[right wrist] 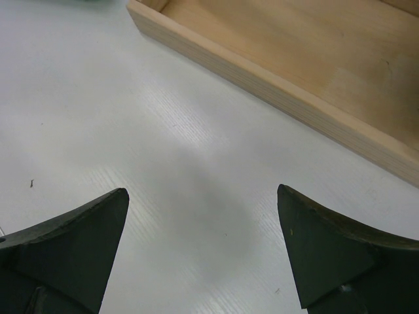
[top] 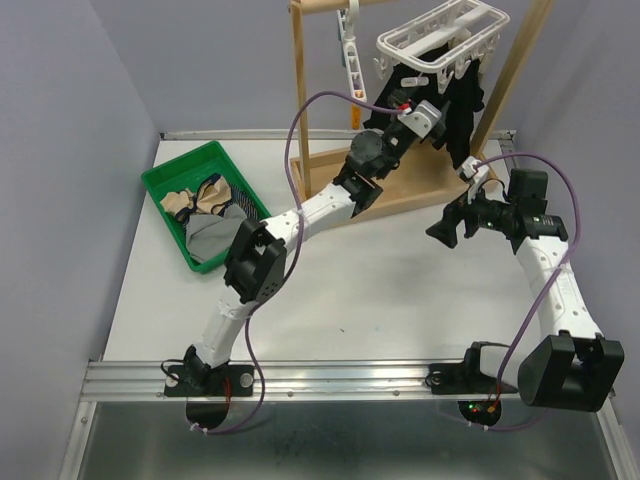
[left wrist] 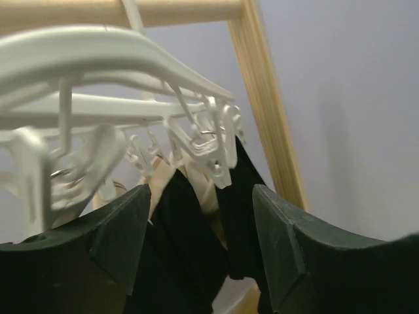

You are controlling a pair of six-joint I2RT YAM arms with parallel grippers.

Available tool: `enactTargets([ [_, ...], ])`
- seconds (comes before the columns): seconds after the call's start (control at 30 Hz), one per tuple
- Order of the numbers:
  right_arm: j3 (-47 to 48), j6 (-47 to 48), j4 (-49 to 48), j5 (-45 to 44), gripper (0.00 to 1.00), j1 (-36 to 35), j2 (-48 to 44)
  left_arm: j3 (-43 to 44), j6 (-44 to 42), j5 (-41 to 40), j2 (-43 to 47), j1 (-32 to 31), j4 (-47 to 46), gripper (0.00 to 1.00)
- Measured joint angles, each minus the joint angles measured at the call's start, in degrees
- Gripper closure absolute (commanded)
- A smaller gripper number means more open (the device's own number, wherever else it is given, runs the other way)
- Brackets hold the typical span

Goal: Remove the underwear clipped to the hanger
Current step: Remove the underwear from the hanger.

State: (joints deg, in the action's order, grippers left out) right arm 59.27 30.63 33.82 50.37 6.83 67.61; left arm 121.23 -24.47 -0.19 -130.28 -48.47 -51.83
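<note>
The left hand [left wrist: 200, 206] is raised under a white hanger [top: 395, 43]. Its fingers stand apart on either side of black underwear [left wrist: 186, 235], which hangs from a clip [left wrist: 219, 157]. The cloth is not pinched. The right hand [right wrist: 201, 199] hovers wide open and empty above the surface [top: 380, 290], beside a wooden stand [right wrist: 281, 85]. Loose underwear [top: 212, 232] lies in a green bin [top: 178, 162] on the left. The step in hand appears to be letting go of a hanging piece. The next move likely calls for drawing the open left hand back from the cloth.
</note>
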Motion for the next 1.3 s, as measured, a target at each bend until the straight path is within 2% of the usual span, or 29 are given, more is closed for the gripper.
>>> enactTargets([
  [0.07,0.0,0.5,0.0,-0.4,0.00,-0.2,-0.7,-4.8,0.1,0.9,3.0,-0.5,0.9,0.12],
  [0.1,0.0,0.7,0.0,-0.5,0.00,-0.2,-1.1,-7.6,0.2,1.7,5.0,-0.9,1.2,0.01],
  [0.3,-0.2,1.8,0.0,-1.8,0.00,-0.2,-1.7,-22.8,2.1,5.5,19.2,-2.3,3.6,0.01],
  [0.53,-0.2,3.0,0.0,-3.0,0.00,-0.2,-1.7,-35.3,4.2,7.7,33.9,-2.6,6.0,0.01],
  [0.83,-1.3,4.3,0.0,-4.1,0.00,-0.2,-1.6,-50.0,6.3,9.2,45.2,-2.6,11.3,0.01],
  [0.93,-1.3,4.7,0.0,-4.7,0.00,-0.2,-1.6,-57.8,7.2,9.8,50.9,-2.6,13.6,0.01],
  [1.13,-2.3,5.5,-0.2,-5.9,0.00,-0.2,-1.7,-65.9,8.4,10.0,60.4,-2.8,15.5,0.01],
  [1.3,-2.7,5.5,-0.2,-6.8,0.00,-0.2,-2.4,-73.9,8.7,8.7,72.0,-2.9,19.2,0.01],
])
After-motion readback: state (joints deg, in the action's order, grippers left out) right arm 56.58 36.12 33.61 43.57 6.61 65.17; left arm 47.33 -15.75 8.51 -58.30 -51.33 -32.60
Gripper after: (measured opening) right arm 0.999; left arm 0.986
